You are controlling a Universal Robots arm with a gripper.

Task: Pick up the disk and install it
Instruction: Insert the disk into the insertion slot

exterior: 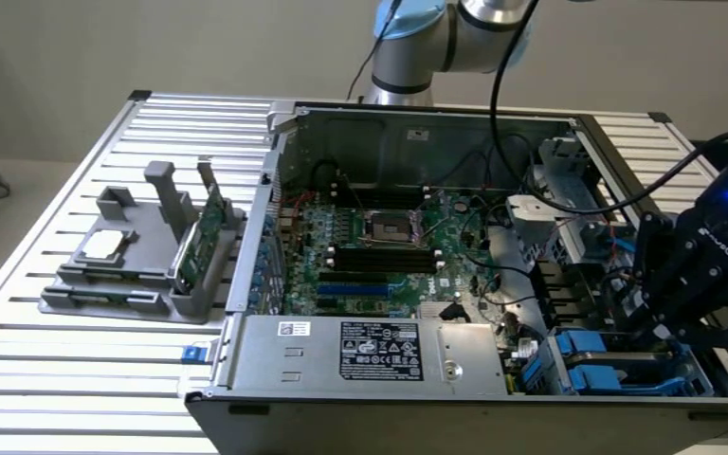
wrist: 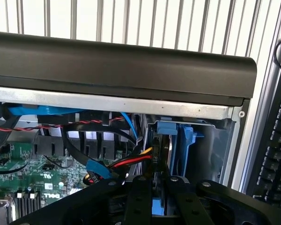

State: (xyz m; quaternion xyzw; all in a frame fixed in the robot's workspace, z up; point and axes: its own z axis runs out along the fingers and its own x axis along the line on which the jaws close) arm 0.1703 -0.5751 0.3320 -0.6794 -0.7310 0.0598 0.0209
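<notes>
Blue-framed disk (exterior: 620, 358) is seen standing on edge in the drive bay at the open computer case's (exterior: 377, 384) front corner, clamped between the black gripper's (exterior: 652, 327) 2 fingers (wrist: 139, 199).

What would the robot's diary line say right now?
gripper: low at drive bay | jaws: narrow, around disk edge | disk: upright in blue carrier, inside computer case

exterior view up high, angled down over the whole bench (exterior: 35, 379) and open computer case (exterior: 377, 355), wrist view jammed right into the case's blue drive bay (wrist: 180, 140), both catch that bay
</notes>
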